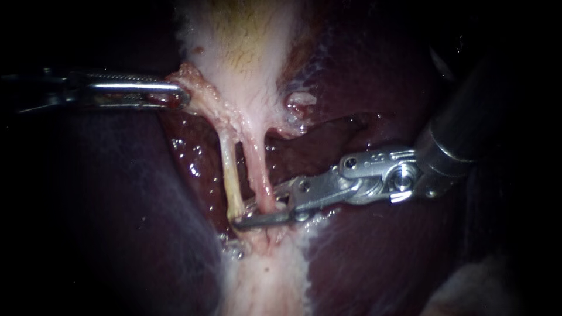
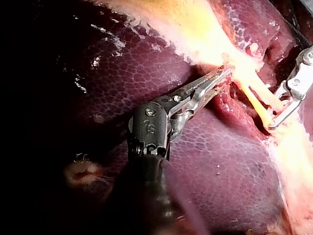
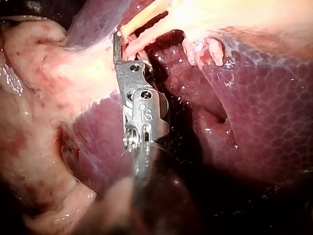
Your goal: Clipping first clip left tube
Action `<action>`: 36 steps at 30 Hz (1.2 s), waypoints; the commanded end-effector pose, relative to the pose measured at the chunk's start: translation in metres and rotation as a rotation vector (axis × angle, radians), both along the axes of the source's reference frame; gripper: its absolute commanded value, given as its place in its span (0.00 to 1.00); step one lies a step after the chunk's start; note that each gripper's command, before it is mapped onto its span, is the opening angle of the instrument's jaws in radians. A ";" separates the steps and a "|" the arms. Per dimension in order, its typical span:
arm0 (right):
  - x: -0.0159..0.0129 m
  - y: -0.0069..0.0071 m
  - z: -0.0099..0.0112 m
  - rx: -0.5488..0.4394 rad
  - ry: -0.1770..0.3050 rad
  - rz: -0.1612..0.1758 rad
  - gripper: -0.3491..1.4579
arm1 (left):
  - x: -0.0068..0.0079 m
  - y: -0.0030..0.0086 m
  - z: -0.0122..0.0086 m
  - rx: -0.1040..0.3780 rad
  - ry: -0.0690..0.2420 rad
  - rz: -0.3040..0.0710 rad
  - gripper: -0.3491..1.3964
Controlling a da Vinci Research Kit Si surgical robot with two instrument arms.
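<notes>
The left tube (image 1: 230, 175), thin and yellowish, runs from the pale foot of the gallbladder (image 1: 246, 52) towards the near side. It lies just left of the pinker right tube (image 1: 257, 169), with a narrow dark gap between them. The right instrument (image 1: 252, 212) reaches in from the right across the dark liver (image 1: 105, 205), and its jaws stand apart at the near end of both tubes. The right tube crosses the gap between the jaws. The left tube comes down to the tip of the nearer jaw and seems to touch it there. Whether the farther jaw reaches past the left tube cannot be told from the endoscope view. In the left wrist view the same jaws form an open loop about the tubes' near ends. The left instrument (image 1: 172, 93) comes in from the left, well apart from the right one, its jaws pressed together on a fold of tissue (image 1: 187, 79) at the gallbladder's left edge, where the tubes start.
</notes>
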State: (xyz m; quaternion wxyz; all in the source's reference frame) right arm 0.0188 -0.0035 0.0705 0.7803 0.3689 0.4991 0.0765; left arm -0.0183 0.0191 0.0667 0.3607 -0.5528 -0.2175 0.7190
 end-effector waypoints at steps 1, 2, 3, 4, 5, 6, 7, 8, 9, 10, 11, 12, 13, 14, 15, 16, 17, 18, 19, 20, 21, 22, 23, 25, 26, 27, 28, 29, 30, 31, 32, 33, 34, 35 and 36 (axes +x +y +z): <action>0.0000 0.0000 0.0000 0.000 -0.001 0.001 0.13 | 0.0000 0.0000 0.0000 0.000 0.000 0.000 0.00; 0.0000 0.0000 0.0000 0.000 -0.001 0.001 0.13 | 0.0000 0.0000 0.0000 0.000 0.000 0.000 0.00; 0.0000 0.0000 0.0000 0.000 -0.001 0.001 0.13 | 0.0000 0.0000 0.0000 0.000 0.000 0.000 0.00; 0.0000 0.0000 0.0000 0.000 -0.001 0.001 0.13 | 0.0000 0.0000 0.0000 0.000 0.000 0.000 0.00; 0.0000 0.0000 0.0000 0.000 -0.001 0.001 0.14 | 0.0000 0.0000 0.0000 0.000 0.000 0.000 0.00; 0.0000 0.0000 0.0000 0.000 -0.001 0.001 0.14 | 0.0000 0.0000 0.0000 0.000 0.000 0.000 0.00; 0.0000 0.0000 0.0000 0.000 -0.001 0.001 0.14 | 0.0000 0.0000 0.0000 0.000 0.000 0.000 0.00; 0.0000 0.0000 0.0000 0.000 -0.001 0.001 0.14 | 0.0000 0.0000 0.0000 0.000 0.000 0.000 0.00; 0.0000 0.0000 0.0000 0.000 -0.001 0.001 0.15 | 0.0000 0.0000 0.0000 0.000 0.000 0.000 0.00; 0.0000 0.0000 0.0000 0.000 -0.001 0.001 0.15 | 0.0000 0.0000 0.0000 0.000 0.000 0.000 0.00; 0.0000 0.0000 0.0000 0.000 -0.001 0.001 0.16 | 0.0000 0.0000 0.0000 0.000 0.000 0.000 0.00; 0.0000 0.0000 0.0000 0.000 -0.001 0.001 0.17 | 0.0000 0.0000 0.0000 0.000 0.000 0.000 0.00; 0.0000 0.0000 0.0000 0.000 -0.001 0.001 0.20 | 0.0000 0.0000 0.0000 0.000 0.000 0.000 0.00; 0.0000 0.0000 0.0000 -0.001 -0.002 0.003 0.24 | 0.0000 0.0000 0.0000 0.000 0.000 0.000 0.00; 0.0001 0.0001 0.0000 -0.003 -0.005 0.005 0.31 | 0.0000 0.0000 0.0000 0.000 0.000 0.000 0.00; 0.0002 0.0001 0.0000 0.007 -0.008 0.014 0.38 | 0.0000 0.0000 0.0000 0.000 0.000 0.000 0.00; 0.0005 0.0002 0.0000 0.036 -0.013 0.028 0.41 | 0.0000 0.0000 0.0000 0.000 0.000 0.000 0.00; 0.0006 0.0002 0.0001 0.042 -0.008 0.040 0.43 | 0.0000 0.0000 0.0000 0.000 0.000 0.000 0.00; 0.0007 0.0002 0.0001 0.046 -0.008 0.050 0.45 | 0.0000 0.0000 0.0000 0.000 0.000 0.000 0.00; 0.0008 0.0002 0.0001 0.042 -0.011 0.058 0.46 | 0.0000 0.0000 0.0000 0.000 0.000 0.000 0.00; 0.0008 0.0003 0.0002 0.037 -0.015 0.069 0.47 | 0.0001 0.0000 0.0000 0.000 0.000 0.000 0.00; 0.0008 0.0003 0.0002 0.032 -0.019 0.080 0.47 | 0.0001 0.0000 0.0000 0.000 0.000 0.000 0.00; 0.0008 0.0003 0.0003 0.032 -0.019 0.080 0.47 | 0.0001 0.0000 0.0000 0.000 0.000 0.000 0.00; 0.0006 0.0005 0.0005 0.030 -0.021 0.086 0.47 | 0.0001 0.0000 0.0000 0.000 -0.001 0.000 0.00; 0.0004 0.0006 0.0006 0.028 -0.022 0.089 0.47 | 0.0001 0.0000 0.0000 0.000 0.000 0.000 0.00; 0.0003 0.0006 0.0006 0.027 -0.023 0.092 0.47 | 0.0001 0.0000 0.0000 0.000 -0.001 0.000 0.00; 0.0003 0.0007 0.0007 0.031 -0.027 0.097 0.47 | 0.0001 0.0000 0.0000 0.000 -0.001 0.000 0.00; 0.0002 0.0008 0.0008 0.025 -0.026 0.099 0.47 | 0.0001 0.0000 0.0000 0.000 -0.001 0.000 0.00; 0.0001 0.0008 0.0008 0.019 -0.024 0.100 0.47 | 0.0001 0.0000 0.0000 0.000 -0.001 0.000 0.00; 0.0001 0.0009 0.0009 0.008 -0.017 0.102 0.47 | 0.0001 0.0000 0.0000 0.000 -0.001 0.000 0.00; 0.0000 0.0009 0.0009 0.001 -0.017 0.105 0.47 | 0.0001 0.0000 0.0000 0.000 -0.001 0.000 0.00; -0.0002 0.0010 0.0009 0.001 -0.017 0.105 0.47 | 0.0001 0.0000 0.0000 0.000 -0.001 0.000 0.00; -0.0003 0.0010 0.0009 -0.004 -0.014 0.104 0.47 | 0.0001 0.0000 0.0000 0.000 -0.001 0.000 0.00; -0.0004 0.0010 0.0010 -0.012 -0.016 0.107 0.47 | 0.0001 0.0000 0.0000 0.000 -0.001 0.000 0.00; -0.0006 0.0011 0.0010 -0.023 -0.012 0.107 0.47 | 0.0001 0.0000 0.0000 0.000 -0.001 0.000 0.00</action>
